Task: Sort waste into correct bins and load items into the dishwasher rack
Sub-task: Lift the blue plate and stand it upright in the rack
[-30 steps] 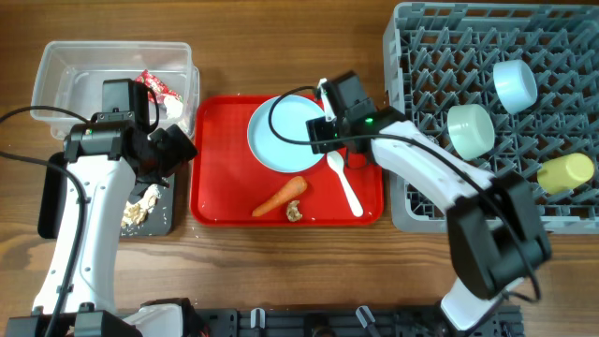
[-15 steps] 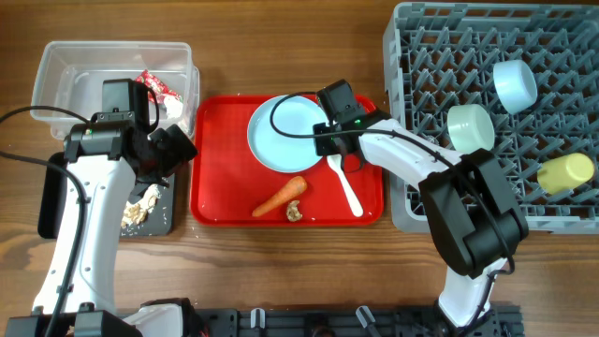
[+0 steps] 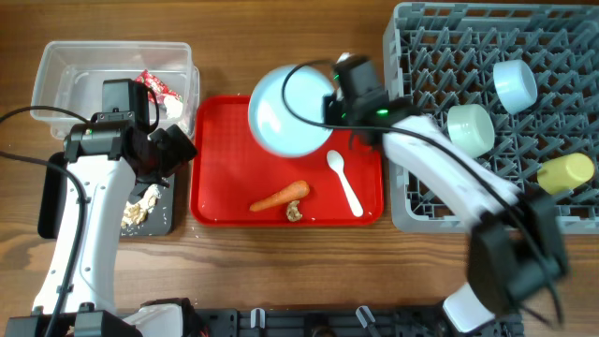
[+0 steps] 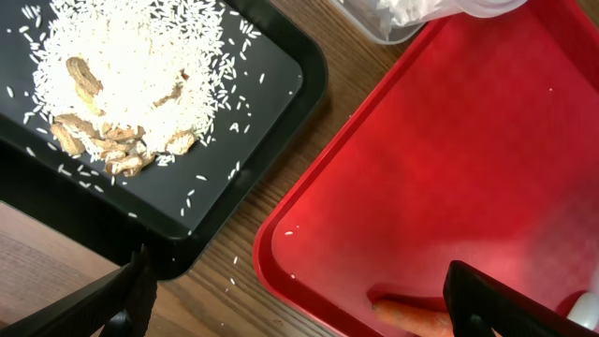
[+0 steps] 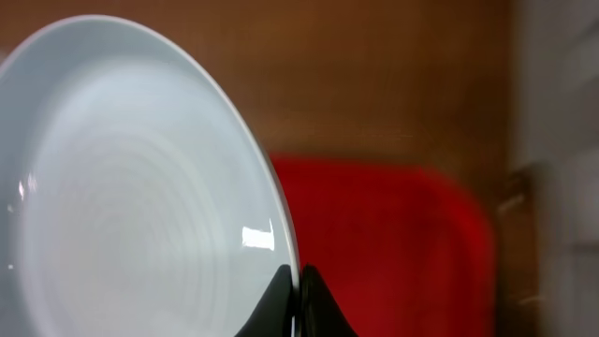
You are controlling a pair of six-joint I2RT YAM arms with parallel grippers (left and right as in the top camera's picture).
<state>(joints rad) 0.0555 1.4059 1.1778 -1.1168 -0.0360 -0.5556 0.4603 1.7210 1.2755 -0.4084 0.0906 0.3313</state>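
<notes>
My right gripper (image 3: 331, 97) is shut on the right rim of the light blue plate (image 3: 285, 112), which hangs tilted above the back edge of the red tray (image 3: 217, 173). The right wrist view shows the jaws (image 5: 298, 301) pinching the plate (image 5: 131, 197) edge. On the red tray lie the orange carrot (image 3: 281, 197), a beige scrap (image 3: 294, 212) and the white spoon (image 3: 344, 183). My left gripper (image 3: 182, 148) stands open over the gap between the black tray (image 3: 161, 223) and the red tray, empty (image 4: 299, 309); the carrot's end (image 4: 412, 316) lies off to the right.
The grey rack (image 3: 440, 56) at right holds a light blue bowl, a pale green bowl and a yellow cup (image 3: 566, 173). The clear tub (image 3: 65, 70) at back left holds a red-and-white wrapper (image 3: 154, 86) and tissue (image 3: 173, 108). Rice and scraps (image 4: 131, 84) lie on the black tray.
My right gripper closed on the plate's rim and lifted it off the red tray, tilting it and carrying it toward the back. The left arm has not moved.
</notes>
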